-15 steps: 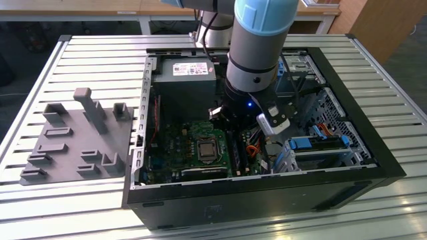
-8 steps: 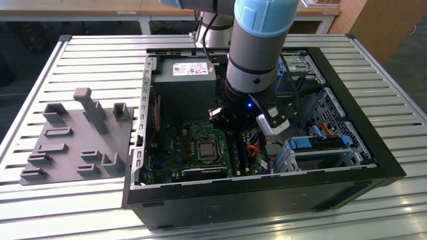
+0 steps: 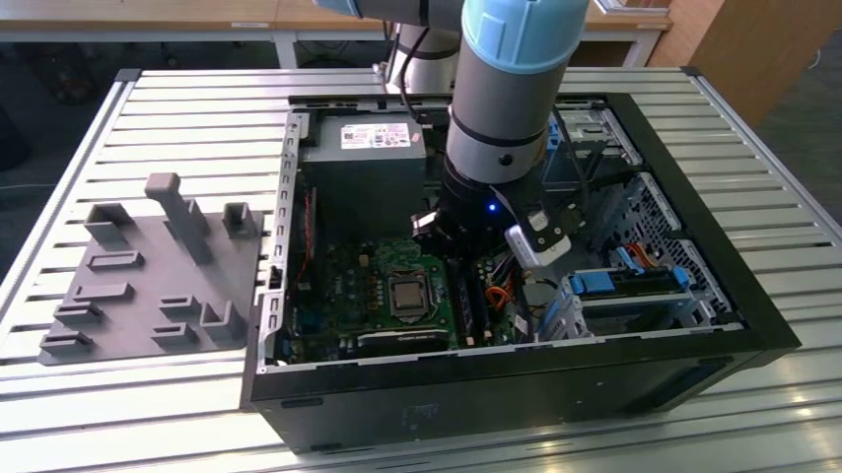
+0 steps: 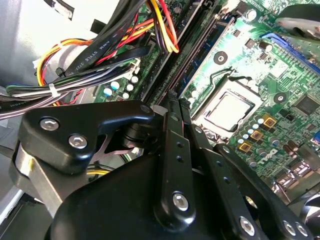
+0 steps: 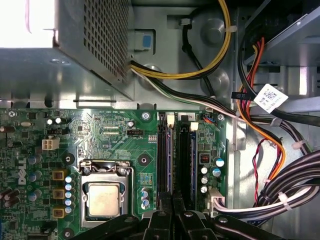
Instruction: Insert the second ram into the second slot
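Your gripper (image 3: 463, 258) sits low inside the open computer case (image 3: 736, 325), centre of the exterior view, just over the RAM slots (image 5: 177, 160) beside the CPU socket (image 5: 104, 197). In both wrist views its fingers (image 4: 175, 145) look pressed together. Blue edging in the slots may be the second ram (image 5: 192, 160), apparently seated; I can't confirm it.

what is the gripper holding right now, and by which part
Cannot be told: the gripper sits right over the ram slots, but any grip is hidden.
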`<state>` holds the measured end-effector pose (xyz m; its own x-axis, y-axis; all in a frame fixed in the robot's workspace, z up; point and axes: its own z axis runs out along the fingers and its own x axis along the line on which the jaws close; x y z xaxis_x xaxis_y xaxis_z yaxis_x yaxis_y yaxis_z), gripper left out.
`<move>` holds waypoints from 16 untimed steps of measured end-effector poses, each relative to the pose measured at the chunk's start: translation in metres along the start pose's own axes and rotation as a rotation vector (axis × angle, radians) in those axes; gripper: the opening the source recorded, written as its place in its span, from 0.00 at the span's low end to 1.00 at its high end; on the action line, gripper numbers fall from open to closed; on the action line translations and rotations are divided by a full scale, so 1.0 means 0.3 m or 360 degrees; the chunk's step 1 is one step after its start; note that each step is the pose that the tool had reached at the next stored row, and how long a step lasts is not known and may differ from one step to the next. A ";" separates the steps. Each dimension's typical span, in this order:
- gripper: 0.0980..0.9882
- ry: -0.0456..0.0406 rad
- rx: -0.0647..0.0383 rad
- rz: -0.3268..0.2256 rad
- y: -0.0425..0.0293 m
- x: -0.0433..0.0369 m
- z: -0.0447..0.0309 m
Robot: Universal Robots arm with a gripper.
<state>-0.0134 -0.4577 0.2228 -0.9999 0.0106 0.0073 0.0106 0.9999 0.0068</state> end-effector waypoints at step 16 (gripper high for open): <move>0.03 0.0000 0.0000 0.0020 -0.001 0.000 0.001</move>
<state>-0.0133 -0.4580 0.2226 -0.9997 0.0230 0.0073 0.0230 0.9997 0.0070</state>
